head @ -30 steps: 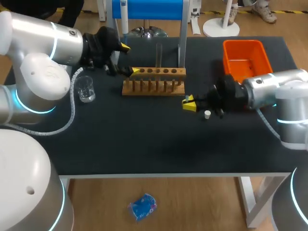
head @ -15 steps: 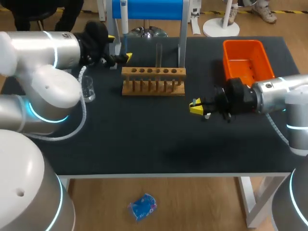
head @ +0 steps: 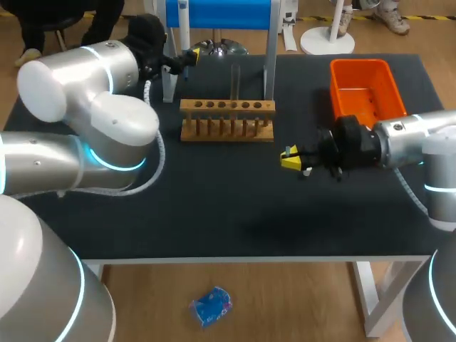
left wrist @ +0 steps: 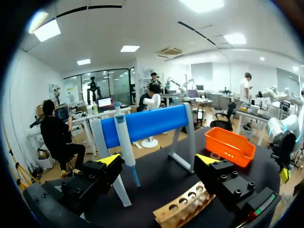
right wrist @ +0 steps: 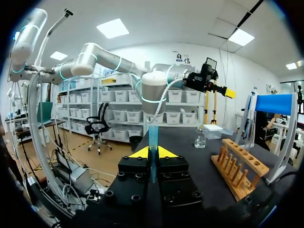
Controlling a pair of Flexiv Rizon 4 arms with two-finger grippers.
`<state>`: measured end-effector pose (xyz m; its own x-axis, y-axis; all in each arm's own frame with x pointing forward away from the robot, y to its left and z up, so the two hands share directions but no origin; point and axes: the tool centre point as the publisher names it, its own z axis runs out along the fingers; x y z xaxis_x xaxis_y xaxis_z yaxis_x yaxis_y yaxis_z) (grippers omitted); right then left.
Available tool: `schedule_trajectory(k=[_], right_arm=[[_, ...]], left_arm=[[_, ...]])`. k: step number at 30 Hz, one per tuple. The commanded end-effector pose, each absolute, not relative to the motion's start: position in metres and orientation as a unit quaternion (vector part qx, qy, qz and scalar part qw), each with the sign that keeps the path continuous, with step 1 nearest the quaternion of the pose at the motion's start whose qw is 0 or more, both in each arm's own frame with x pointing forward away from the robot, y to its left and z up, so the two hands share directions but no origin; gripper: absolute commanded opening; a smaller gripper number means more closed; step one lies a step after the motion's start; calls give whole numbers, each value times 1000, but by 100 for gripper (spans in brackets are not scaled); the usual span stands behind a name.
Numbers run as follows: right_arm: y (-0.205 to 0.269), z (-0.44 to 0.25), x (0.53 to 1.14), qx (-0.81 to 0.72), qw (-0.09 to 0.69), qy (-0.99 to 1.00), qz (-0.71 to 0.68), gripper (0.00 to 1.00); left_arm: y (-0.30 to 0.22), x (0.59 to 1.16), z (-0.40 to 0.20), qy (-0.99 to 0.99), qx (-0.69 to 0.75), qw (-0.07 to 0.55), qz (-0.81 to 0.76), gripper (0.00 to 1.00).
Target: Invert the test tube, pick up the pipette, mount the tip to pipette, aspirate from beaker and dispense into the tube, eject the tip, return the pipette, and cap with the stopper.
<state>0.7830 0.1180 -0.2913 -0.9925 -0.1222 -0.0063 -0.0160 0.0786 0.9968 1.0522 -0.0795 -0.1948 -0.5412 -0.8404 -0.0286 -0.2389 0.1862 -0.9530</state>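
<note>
Swinging away from the end of the wooden test-tube rack with its row of holes (left wrist: 185, 206) over the last second, the left gripper (left wrist: 158, 161) had risen and travelled back to the blue-barred pipette stand (left wrist: 147, 124). Its fingers stood wide apart with nothing between them. Just ahead of it, nearer one finger than the other, hung the white pipette with a blue lower shaft (left wrist: 124, 142), not yet touched. The rack now lay below and ahead of the gripper. The head view showed the clear glass test tube (head: 235, 80) standing upright in it. Beyond the other finger sat the orange plastic bin (left wrist: 230, 147).

The right gripper (right wrist: 153, 153) had drawn back a little from the rack and then kept still for the last half second. It was closed on a slim translucent blue piece (right wrist: 153, 137), probably the pipette tip, which stood upright between the yellow fingertips. Ahead of it and off to one side stood the rack, and farther off the small clear glass beaker (right wrist: 200, 139) on the black worktop (head: 214, 206).

Judging from this, the tube step looked finished and the pipette pick-up was in hand. The left gripper would need to centre its fingers on the pipette's body before closing, while the right waited with the tip for mounting.
</note>
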Motion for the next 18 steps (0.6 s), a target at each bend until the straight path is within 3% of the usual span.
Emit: schedule_trajectory(k=[1, 18], right_arm=[[118, -291, 782, 47, 39, -734, -676, 0], [118, -291, 782, 47, 39, -734, -676, 0]], left_arm=[[-97, 1071, -208, 683, -378, 324, -534, 100], [-96, 1079, -211, 669, -396, 336, -532, 100]])
